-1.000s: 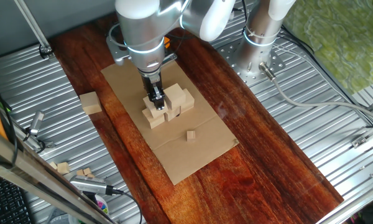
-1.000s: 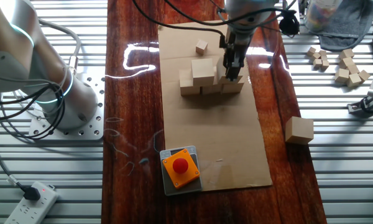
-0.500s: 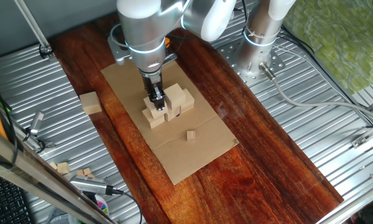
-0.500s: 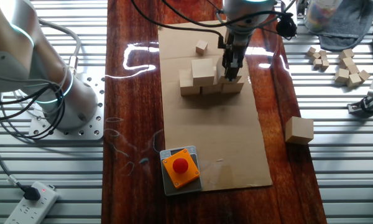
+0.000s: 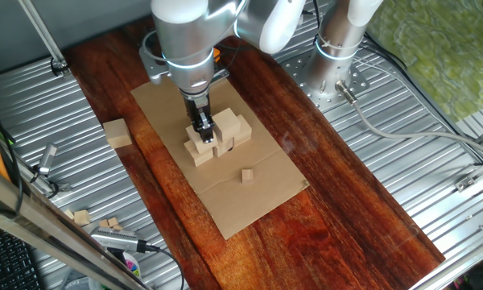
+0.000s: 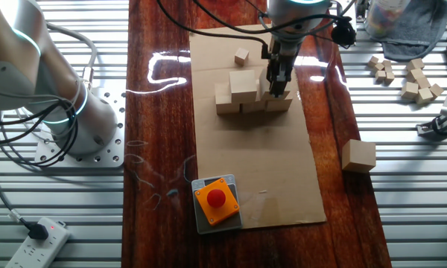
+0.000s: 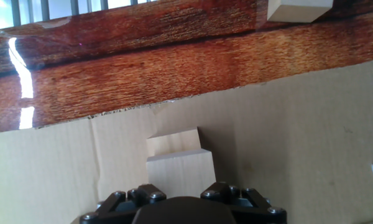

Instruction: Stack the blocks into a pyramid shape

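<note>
2 levels of blocks [image 6: 247,95] already stand near the middle of the cardboard sheet [image 6: 283,171]: a bottom row with 1 cube on its left half. Just right of that raised cube, the gripper [image 6: 277,91] hangs over the row's right end, seemingly pinching a block [image 7: 179,175] between its fingers, though the contact itself is hidden. To place it well, I judge it should sit flush against its upper neighbour, squarely bridging 2 cubes below, before the fingers part slowly. Further right, 1 spare block [image 6: 358,155] waits off the sheet.
</note>
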`<act>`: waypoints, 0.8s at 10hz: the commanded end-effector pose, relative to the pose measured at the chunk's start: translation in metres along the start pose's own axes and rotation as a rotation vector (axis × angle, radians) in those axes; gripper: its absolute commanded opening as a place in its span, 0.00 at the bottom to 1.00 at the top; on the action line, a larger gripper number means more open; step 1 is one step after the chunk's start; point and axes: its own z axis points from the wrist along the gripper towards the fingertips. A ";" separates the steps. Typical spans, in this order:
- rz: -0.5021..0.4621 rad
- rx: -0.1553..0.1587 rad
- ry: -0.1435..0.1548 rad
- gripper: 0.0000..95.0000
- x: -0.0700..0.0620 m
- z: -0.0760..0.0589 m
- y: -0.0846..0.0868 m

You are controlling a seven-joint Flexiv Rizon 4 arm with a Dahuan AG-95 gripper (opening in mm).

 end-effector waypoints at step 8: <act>-0.017 0.002 -0.002 0.80 0.000 0.000 0.000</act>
